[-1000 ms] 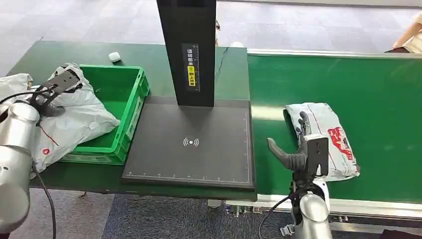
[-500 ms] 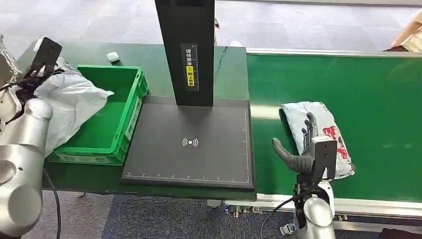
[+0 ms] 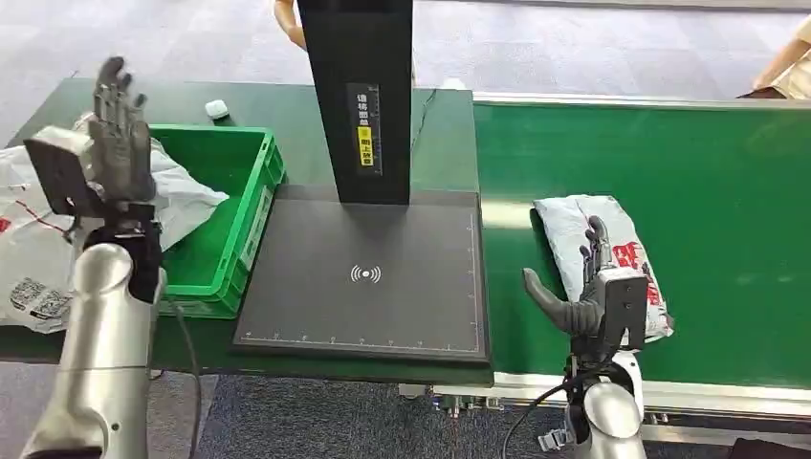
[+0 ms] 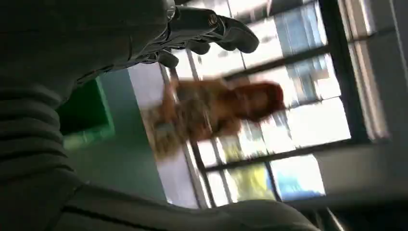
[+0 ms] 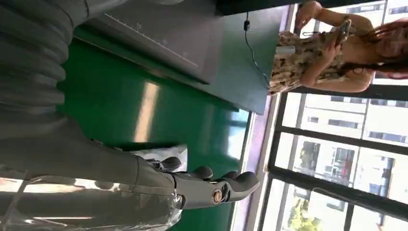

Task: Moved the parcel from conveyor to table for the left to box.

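Since a moment ago the left hand (image 3: 120,134) has let go of the white bag and swung upright; it now stands raised above the near-left corner of the crate, fingers spread and pointing up, holding nothing. The bag it carried (image 3: 38,249) now lies draped over the crate's left wall and onto the table beside it. The parcel (image 3: 612,258) has ridden a little further leftward along the belt.

Nearest: right hand (image 3: 588,287) raised at the near edge of the conveyor (image 3: 727,172), fingers apart and upright, thumb (image 3: 537,292) stuck out toward the scanner. It stands at the near-left side of the parcel; touching or just in front, cannot tell. In the right wrist view the fingers (image 5: 211,185) reach out straight over the parcel's white wrap (image 5: 163,154), gripping nothing.

Middle: parcel is a white poly bag with red print, lying flat on the green belt, just right of the black scanner pad (image 3: 368,277).

Left: green crate (image 3: 253,196) on the green table (image 3: 306,105), touching the pad's left edge.

Further: black scanner column (image 3: 359,96) rising from the pad's far side. Small white object (image 3: 219,109) on the table behind the crate.

Far: a person (image 5: 327,48) beyond the table, by the windows.
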Action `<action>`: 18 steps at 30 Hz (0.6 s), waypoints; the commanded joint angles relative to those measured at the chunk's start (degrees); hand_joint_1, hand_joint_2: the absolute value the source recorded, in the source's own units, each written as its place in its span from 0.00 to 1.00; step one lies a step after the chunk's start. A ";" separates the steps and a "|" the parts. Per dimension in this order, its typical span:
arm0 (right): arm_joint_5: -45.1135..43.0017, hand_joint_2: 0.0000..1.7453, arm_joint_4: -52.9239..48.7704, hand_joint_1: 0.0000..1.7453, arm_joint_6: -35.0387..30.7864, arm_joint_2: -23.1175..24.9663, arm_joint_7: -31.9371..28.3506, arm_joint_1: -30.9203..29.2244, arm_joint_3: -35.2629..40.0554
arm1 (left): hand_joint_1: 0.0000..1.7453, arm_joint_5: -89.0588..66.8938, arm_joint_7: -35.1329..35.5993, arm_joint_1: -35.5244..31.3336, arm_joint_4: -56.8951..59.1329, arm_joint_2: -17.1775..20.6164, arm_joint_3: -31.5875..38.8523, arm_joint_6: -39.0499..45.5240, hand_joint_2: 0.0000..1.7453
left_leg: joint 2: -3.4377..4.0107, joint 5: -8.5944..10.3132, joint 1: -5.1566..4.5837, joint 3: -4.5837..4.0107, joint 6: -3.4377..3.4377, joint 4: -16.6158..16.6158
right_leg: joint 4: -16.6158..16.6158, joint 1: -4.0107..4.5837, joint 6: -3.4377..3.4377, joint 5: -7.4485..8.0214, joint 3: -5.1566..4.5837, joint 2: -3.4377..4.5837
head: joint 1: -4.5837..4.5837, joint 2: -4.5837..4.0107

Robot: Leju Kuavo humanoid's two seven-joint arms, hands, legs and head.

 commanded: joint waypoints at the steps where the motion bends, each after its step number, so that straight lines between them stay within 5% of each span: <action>1: -2.11 1.00 5.87 0.00 3.39 -2.62 -0.48 -3.43 3.75 | 0.00 21.42 -0.08 9.20 6.68 -5.26 -9.10 -14.73 1.00 | 0.06 -0.05 -0.03 0.42 0.01 -0.22 | -0.22 -0.02 -0.02 -0.04 0.40 0.03 | -0.04 0.00; 7: -2.49 1.00 6.51 0.00 4.07 -2.01 -0.27 -3.21 4.53 | 0.00 25.15 0.35 9.27 17.70 -8.55 -9.72 -14.61 1.00 | -0.08 -0.05 0.00 0.54 -0.02 -0.31 | -0.33 0.02 -0.04 -0.07 0.57 -0.14 | -0.04 0.00; 18: -1.98 1.00 6.72 0.00 3.68 -1.45 -0.07 -2.58 4.19 | 0.00 22.58 2.13 11.86 14.64 -8.08 -7.89 -14.64 1.00 | 0.06 -0.10 0.03 0.24 -0.03 -0.11 | -0.14 0.04 -0.01 -0.10 0.24 0.03 | -0.04 0.00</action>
